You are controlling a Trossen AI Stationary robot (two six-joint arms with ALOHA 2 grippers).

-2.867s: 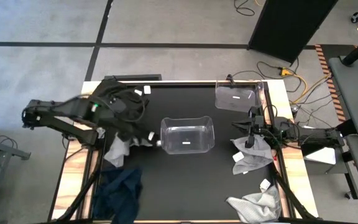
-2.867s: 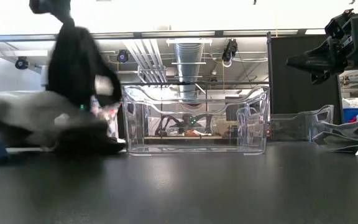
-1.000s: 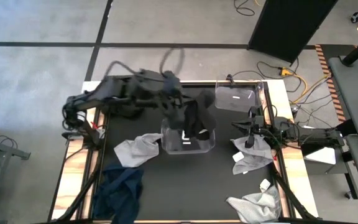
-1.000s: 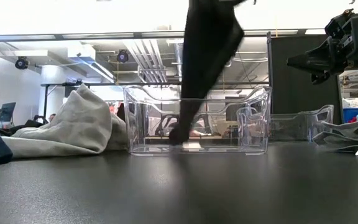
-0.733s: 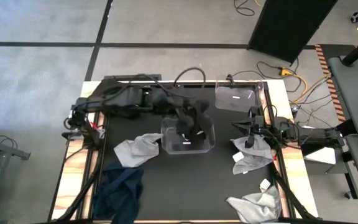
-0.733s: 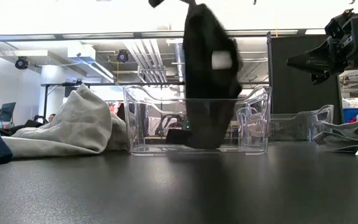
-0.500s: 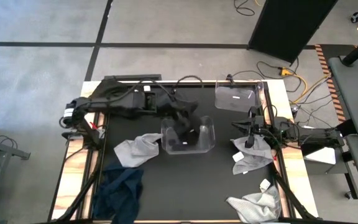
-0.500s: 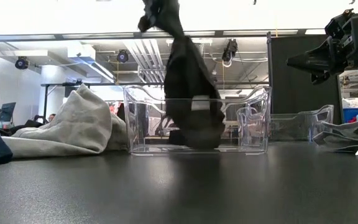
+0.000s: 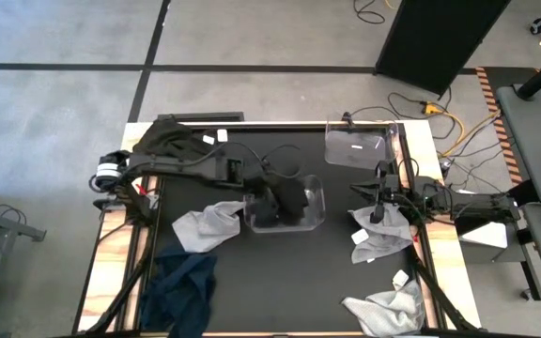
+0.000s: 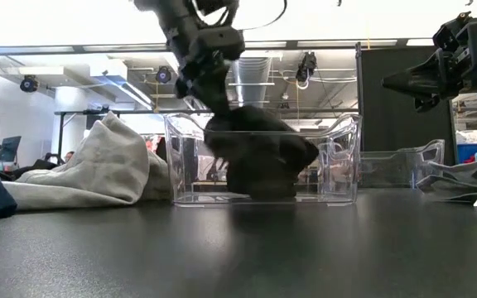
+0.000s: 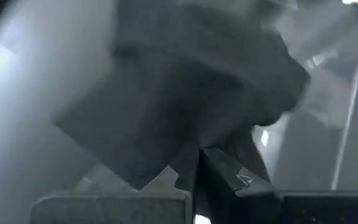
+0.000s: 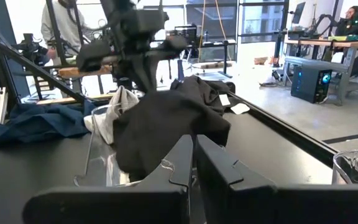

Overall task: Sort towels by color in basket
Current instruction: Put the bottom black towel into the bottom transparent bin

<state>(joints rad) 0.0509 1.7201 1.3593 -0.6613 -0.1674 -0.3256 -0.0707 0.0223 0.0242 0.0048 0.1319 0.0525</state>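
A black towel (image 9: 287, 201) lies bunched inside the clear middle bin (image 9: 317, 212), its underside on the bin's floor (image 10: 259, 162). My left gripper (image 10: 215, 106) reaches down into the bin from the far-left and is shut on the towel (image 11: 185, 93). My right gripper (image 9: 376, 203) waits shut in the air at the table's right, above a light grey towel (image 9: 383, 237). Its wrist view looks across at the bin and the black towel (image 12: 166, 118). A second grey towel (image 9: 209, 225) and a navy towel (image 9: 181, 286) lie left of the bin. My left gripper pinches a fold at the top of the black towel (image 11: 197, 134) between its two fingers. It comes from above, slanting down from the table's far-left. The towel lies slack and heaped below the fingers on the bin's floor; one layer or several, I cannot tell.
A second clear bin (image 9: 357, 146) stands at the far right. A third grey towel (image 9: 388, 310) lies at the near right edge. Dark cloth with white tags (image 9: 172, 141) sits under the left arm at the far-left corner. Bare black tabletop (image 9: 289, 282) lies near the bin.
My left gripper has come down over the middle bin and drawn back a little toward the table's left, tipping as it went. The black towel, which hung long below it above the bin, has sunk into the bin and now lies heaped on its floor.
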